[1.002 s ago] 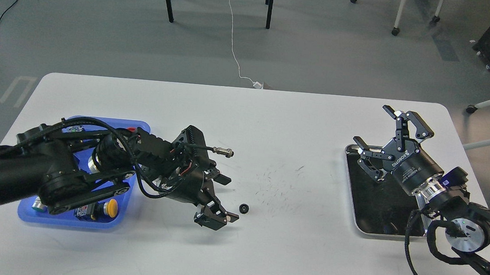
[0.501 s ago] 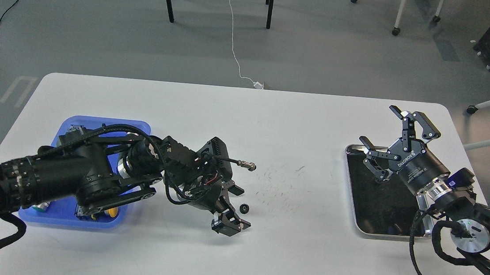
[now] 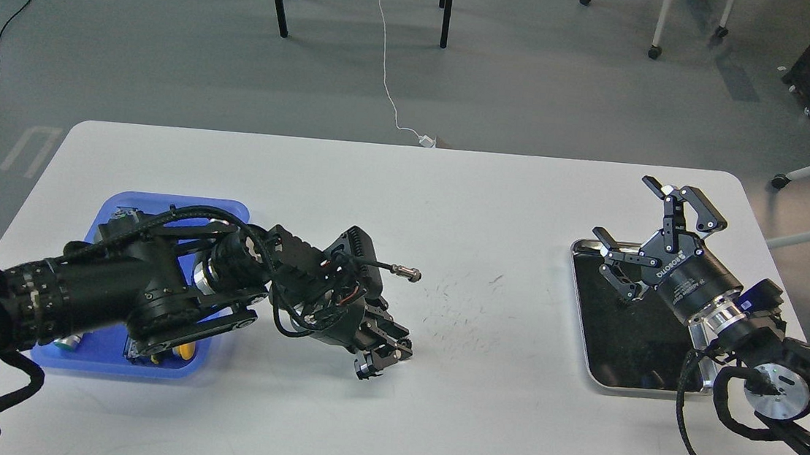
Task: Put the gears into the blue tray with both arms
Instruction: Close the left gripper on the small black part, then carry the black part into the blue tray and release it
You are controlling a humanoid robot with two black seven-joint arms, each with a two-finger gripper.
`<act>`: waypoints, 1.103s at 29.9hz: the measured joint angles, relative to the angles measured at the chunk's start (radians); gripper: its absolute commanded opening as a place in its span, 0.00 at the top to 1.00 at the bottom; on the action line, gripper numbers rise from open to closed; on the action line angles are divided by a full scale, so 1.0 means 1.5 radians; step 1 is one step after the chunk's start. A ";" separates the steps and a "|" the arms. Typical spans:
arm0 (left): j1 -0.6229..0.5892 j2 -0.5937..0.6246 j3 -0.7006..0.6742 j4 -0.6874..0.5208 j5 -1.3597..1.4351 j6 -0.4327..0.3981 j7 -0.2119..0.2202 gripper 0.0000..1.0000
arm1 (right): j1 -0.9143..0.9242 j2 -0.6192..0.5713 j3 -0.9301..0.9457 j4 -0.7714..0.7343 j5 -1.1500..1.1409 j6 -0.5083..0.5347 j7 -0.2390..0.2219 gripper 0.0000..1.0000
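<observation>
Since half a second ago, the left pincer (image 3: 385, 352) has drawn its fingers together on the spot where the small black gear lay on the bench (image 3: 432, 420). That gear no longer shows as a separate thing; it is hidden between the fingers or behind them. The fingers look closed, and by my judgement they are closed on the gear, though the gear itself cannot be made out in the grip. The left arm has hardly shifted otherwise, and its pincer sits low, close to the bench surface, a little right of the blue tray (image 3: 96, 365).

If the grip is good, the next step is a lift and a short carry leftward to the blue tray, which lies just beside the arm and is partly covered by it. Coloured push-buttons (image 3: 183, 349) rest in its near corner, so the drop should aim at a bare part of the tray floor. A gear that small could slip out or be pinched at an edge, so a slow lift would show whether it comes along.

Farther off on the right, the right pincer (image 3: 646, 223) hangs above the steel tray (image 3: 600, 380) with its fingers spread wide, holding nothing, and it has barely moved. No gear is plain to see in that dark tray from here.
</observation>
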 measured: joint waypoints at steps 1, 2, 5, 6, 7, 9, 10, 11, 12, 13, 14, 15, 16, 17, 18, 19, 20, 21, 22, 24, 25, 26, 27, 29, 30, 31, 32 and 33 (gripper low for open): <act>0.000 0.000 0.000 0.001 0.000 0.000 0.000 0.88 | 0.000 0.000 0.000 0.000 0.000 0.000 0.000 0.03; 0.000 0.000 0.000 0.002 0.000 0.000 0.000 0.89 | 0.000 0.000 0.000 0.000 0.000 0.000 0.000 0.03; 0.000 0.000 0.000 0.003 0.000 0.001 0.000 0.90 | 0.000 0.000 0.000 0.000 0.000 0.000 0.000 0.03; 0.000 0.000 0.000 0.003 0.000 0.002 0.000 0.90 | 0.000 0.000 0.000 0.000 0.000 0.000 0.000 0.03; 0.000 0.000 0.000 0.003 0.000 0.002 0.000 0.90 | 0.000 0.001 0.000 0.000 0.000 0.000 0.000 0.03; -0.002 0.000 -0.001 0.002 0.000 0.003 0.000 0.90 | 0.000 0.001 0.000 0.000 0.000 0.000 0.000 0.03; -0.004 0.001 -0.001 0.000 0.001 0.004 0.000 0.90 | 0.000 0.001 0.000 0.000 0.000 0.000 0.000 0.03; -0.008 0.001 -0.001 -0.002 0.001 0.004 0.000 0.89 | 0.000 0.001 0.000 0.000 0.000 0.000 0.000 0.03; -0.014 0.003 -0.002 -0.005 0.001 0.005 0.000 0.89 | 0.000 0.001 0.000 0.000 0.000 0.000 0.000 0.03; -0.021 0.007 -0.004 -0.010 0.001 0.006 0.000 0.89 | 0.000 0.001 0.000 0.000 0.000 0.000 0.000 0.03; -0.028 0.013 -0.005 -0.017 0.001 0.006 0.000 0.89 | 0.000 0.001 0.000 0.000 0.000 0.000 0.000 0.03; -0.036 0.023 -0.005 -0.026 0.001 0.006 0.000 0.89 | 0.000 0.001 0.000 0.000 0.000 0.000 0.000 0.03; -0.046 0.039 -0.006 -0.037 0.001 0.007 0.000 0.89 | 0.000 0.001 0.000 0.001 0.000 0.000 0.000 0.03; -0.055 0.060 -0.007 -0.048 0.001 0.007 0.000 0.89 | 0.000 0.001 0.001 0.001 0.000 0.000 0.000 0.03; -0.061 0.078 -0.008 -0.060 0.001 0.007 0.000 0.89 | 0.000 0.002 0.001 0.001 0.000 0.000 0.000 0.03; -0.067 0.101 -0.008 -0.075 0.001 0.007 0.000 0.89 | 0.000 0.002 0.001 0.002 0.000 0.000 0.000 0.03; -0.071 0.129 -0.009 -0.093 0.000 0.008 0.000 0.89 | 0.000 0.002 0.001 0.003 0.000 0.000 0.000 0.03; -0.074 0.158 -0.009 -0.110 0.000 0.009 0.000 0.88 | 0.001 0.002 0.001 0.003 0.000 0.000 0.000 0.03; -0.075 0.195 -0.009 -0.131 0.000 0.010 0.000 0.88 | 0.001 0.002 0.001 0.003 -0.001 0.000 0.000 0.03; -0.074 0.266 -0.009 -0.165 0.000 0.011 0.000 0.88 | 0.001 0.002 0.000 0.003 -0.001 0.000 0.000 0.03; -0.071 0.301 -0.008 -0.178 0.000 0.011 0.000 0.88 | 0.001 0.002 0.000 0.003 -0.002 0.000 0.000 0.03; -0.068 0.332 -0.006 -0.187 0.000 0.012 0.000 0.88 | 0.001 0.004 0.000 0.003 -0.002 0.000 0.000 0.03; -0.062 0.364 -0.005 -0.192 0.000 0.015 0.000 0.88 | 0.001 0.005 0.000 0.003 -0.003 0.000 0.000 0.03; -0.046 0.414 -0.004 -0.192 0.000 0.022 0.000 0.87 | 0.002 0.008 0.000 0.004 -0.003 0.000 0.000 0.03; -0.038 0.435 -0.004 -0.189 0.000 0.026 0.000 0.87 | 0.004 0.009 0.000 0.004 -0.003 0.000 0.000 0.03; -0.031 0.451 -0.003 -0.187 0.000 0.029 0.000 0.87 | 0.005 0.010 -0.001 0.004 -0.003 0.000 0.000 0.03; -0.023 0.466 -0.002 -0.184 0.000 0.031 0.000 0.87 | 0.005 0.010 -0.001 0.004 -0.003 0.000 0.000 0.03; -0.015 0.481 -0.002 -0.183 0.000 0.033 0.000 0.87 | 0.006 0.010 -0.001 0.004 -0.004 0.000 0.000 0.03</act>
